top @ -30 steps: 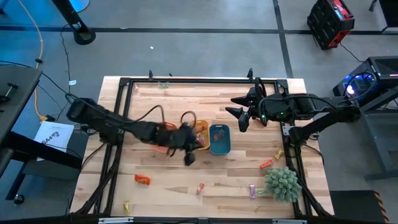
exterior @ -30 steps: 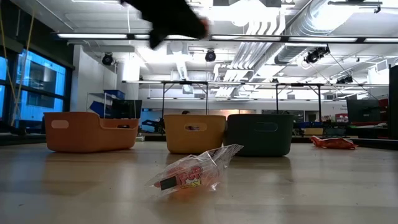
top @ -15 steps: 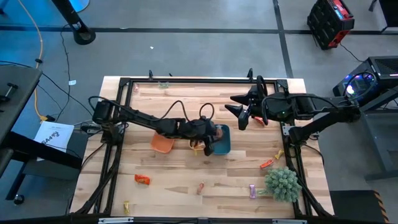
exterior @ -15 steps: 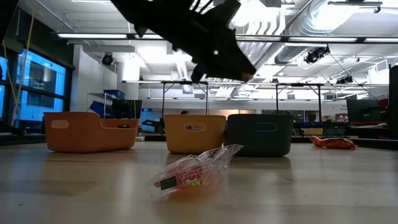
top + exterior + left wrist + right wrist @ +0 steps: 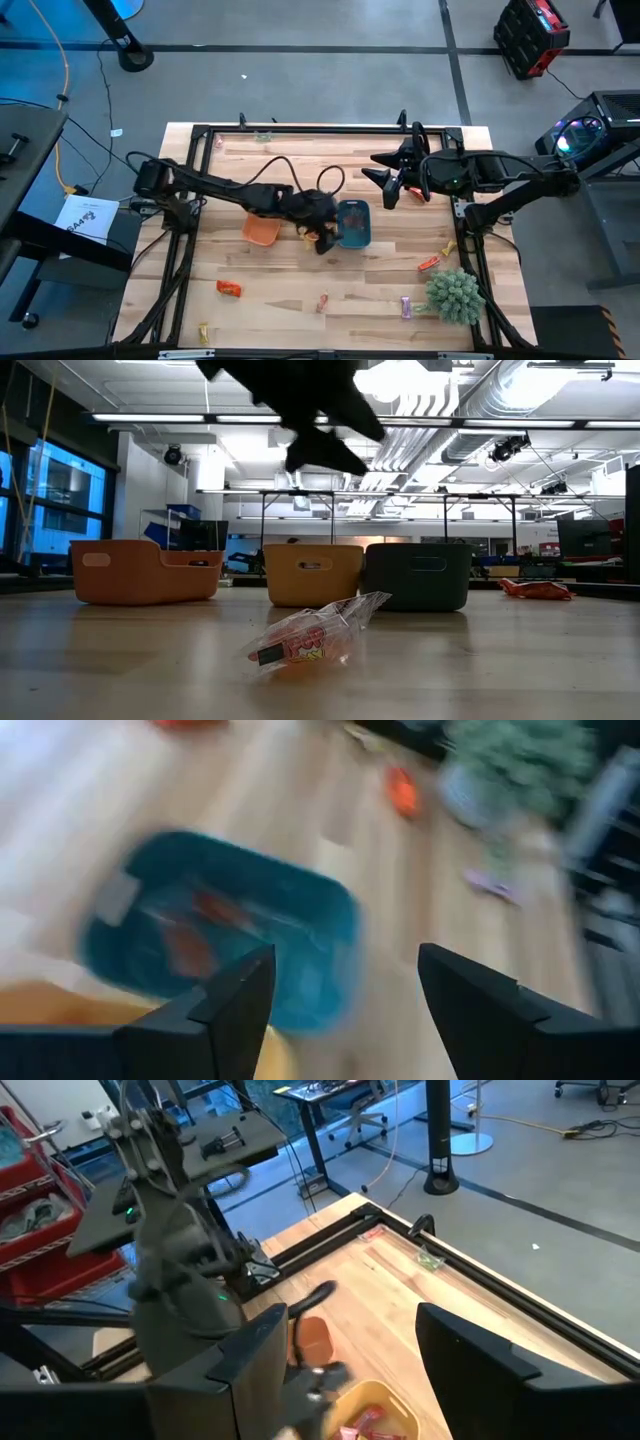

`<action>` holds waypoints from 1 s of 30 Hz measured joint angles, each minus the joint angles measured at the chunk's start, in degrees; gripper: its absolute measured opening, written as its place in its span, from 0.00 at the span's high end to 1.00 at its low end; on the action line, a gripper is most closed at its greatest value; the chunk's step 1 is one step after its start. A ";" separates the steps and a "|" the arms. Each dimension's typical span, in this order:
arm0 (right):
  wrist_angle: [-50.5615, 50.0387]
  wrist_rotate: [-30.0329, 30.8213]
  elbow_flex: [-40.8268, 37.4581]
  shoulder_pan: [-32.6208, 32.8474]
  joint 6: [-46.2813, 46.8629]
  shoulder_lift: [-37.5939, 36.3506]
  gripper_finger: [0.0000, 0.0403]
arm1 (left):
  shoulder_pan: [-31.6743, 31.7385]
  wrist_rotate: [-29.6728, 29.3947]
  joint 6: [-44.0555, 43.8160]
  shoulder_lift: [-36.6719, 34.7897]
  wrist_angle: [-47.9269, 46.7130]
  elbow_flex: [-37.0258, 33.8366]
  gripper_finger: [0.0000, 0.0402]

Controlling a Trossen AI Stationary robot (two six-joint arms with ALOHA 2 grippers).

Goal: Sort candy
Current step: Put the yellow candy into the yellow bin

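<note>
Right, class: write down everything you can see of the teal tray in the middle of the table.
The teal tray is a small oblong bin with rounded corners, plastic by its look, standing upright on the wooden table at the right end of a row of trays. The left wrist view shows red-orange candy in it. The left gripper hangs, fingers apart, over its near left edge.

The left claw (image 5: pixel 327 240) has swung to the teal tray (image 5: pixel 354 222), apparently opening.

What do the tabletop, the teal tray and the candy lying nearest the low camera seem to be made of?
Tabletop: pale wood, matte, with plank seams and grain. Teal tray: probably moulded plastic, smooth with rounded corners. Candy: clear, crinkly glossy film wrapper, likely plastic, with red-orange print.
</note>
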 joint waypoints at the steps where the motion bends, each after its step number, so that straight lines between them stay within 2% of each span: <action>1: -0.10 -0.02 0.00 0.00 0.00 0.00 0.47 | -0.60 1.64 -1.16 -0.91 -2.83 0.01 0.40; 5: -0.83 -0.41 0.00 -0.01 -0.07 0.06 0.47 | -5.36 2.52 -2.73 -5.32 -11.08 -1.02 0.40; 10: -2.07 -0.57 0.00 0.00 -0.23 0.29 0.47 | -16.47 -3.05 -7.19 -11.70 -17.19 -4.33 0.42; 13: -2.90 -0.66 0.00 -0.01 0.00 0.44 0.47 | -24.23 -7.48 -18.53 -14.15 -23.76 -6.91 0.43; 16: -3.33 -1.30 0.00 -0.01 0.00 0.55 0.47 | -31.93 -7.78 -33.14 -14.90 -30.72 -8.33 0.43; 18: -3.33 -2.66 0.00 0.00 -0.02 0.59 0.47 | -37.18 -6.08 -43.91 -14.96 -33.61 -9.19 0.43; 22: -3.37 -4.03 0.00 0.01 -0.05 0.61 0.47 | -46.45 3.56 -69.52 -14.01 -36.70 -10.18 0.43; 24: -3.39 -4.59 0.00 0.01 -0.19 0.61 0.47 | -50.07 7.52 -79.60 -13.03 -37.31 -10.18 0.44; 27: -3.74 -4.71 0.00 0.01 -0.28 0.61 0.47 | -54.03 12.43 -91.43 -10.86 -37.12 -10.18 0.46; 30: -4.03 -4.72 0.00 -0.01 -1.47 0.68 0.47 | -55.88 16.41 -95.71 -8.66 -37.10 -10.19 0.48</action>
